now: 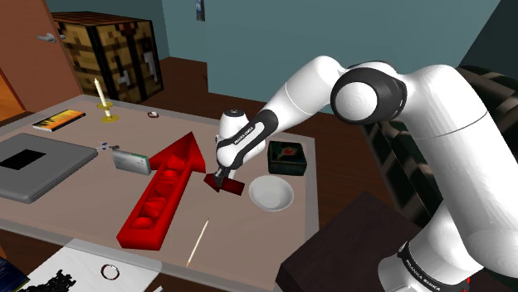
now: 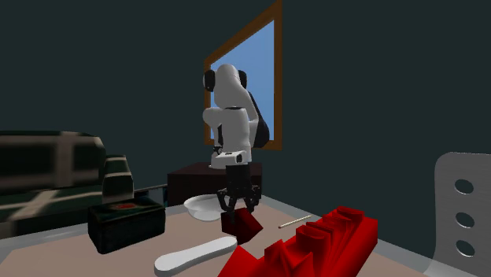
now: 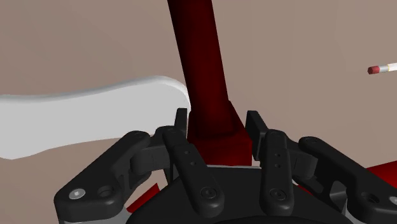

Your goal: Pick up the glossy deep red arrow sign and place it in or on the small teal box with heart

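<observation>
My black gripper (image 1: 221,177) hangs low over the table between the big red arrow and the white bowl. Its fingers (image 3: 182,122) clasp the block end of a small, glossy deep red arrow sign (image 3: 203,70), whose shaft points away from the hand. The sign (image 1: 232,187) sits at or just above the tabletop; I cannot tell which. Seen from the second exterior view, the gripper (image 2: 238,208) grips the sign (image 2: 245,227) from above. The small dark box (image 1: 286,158) with a red heart on its lid stands just beyond the bowl, also seen at the left as the box (image 2: 126,223).
A large bright red arrow-shaped tray (image 1: 164,189) lies close beside the gripper. A white bowl (image 1: 271,192) sits on the other side. A white spoon-like piece (image 2: 197,253) and a pencil (image 1: 197,242) lie nearby. Candle (image 1: 103,101), book (image 1: 60,119), and grey slab (image 1: 37,166) stand farther off.
</observation>
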`<state>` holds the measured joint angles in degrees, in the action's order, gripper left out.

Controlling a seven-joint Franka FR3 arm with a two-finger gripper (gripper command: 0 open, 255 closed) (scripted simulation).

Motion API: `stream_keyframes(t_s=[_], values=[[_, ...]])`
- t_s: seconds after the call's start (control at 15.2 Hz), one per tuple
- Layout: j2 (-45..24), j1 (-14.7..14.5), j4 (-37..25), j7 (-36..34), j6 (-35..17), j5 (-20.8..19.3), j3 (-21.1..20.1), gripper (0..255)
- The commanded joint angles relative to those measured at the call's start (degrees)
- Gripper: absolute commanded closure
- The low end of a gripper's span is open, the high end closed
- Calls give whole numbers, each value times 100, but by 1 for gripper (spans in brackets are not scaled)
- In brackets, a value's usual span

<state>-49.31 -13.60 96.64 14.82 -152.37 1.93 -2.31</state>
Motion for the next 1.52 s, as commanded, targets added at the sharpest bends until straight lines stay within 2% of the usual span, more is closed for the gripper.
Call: stream_keyframes(t_s=[0.0, 1.45], values=[[69, 1, 33, -2, 35, 1, -1, 255], [1407, 15, 387, -47, 1018, 7, -10, 255]])
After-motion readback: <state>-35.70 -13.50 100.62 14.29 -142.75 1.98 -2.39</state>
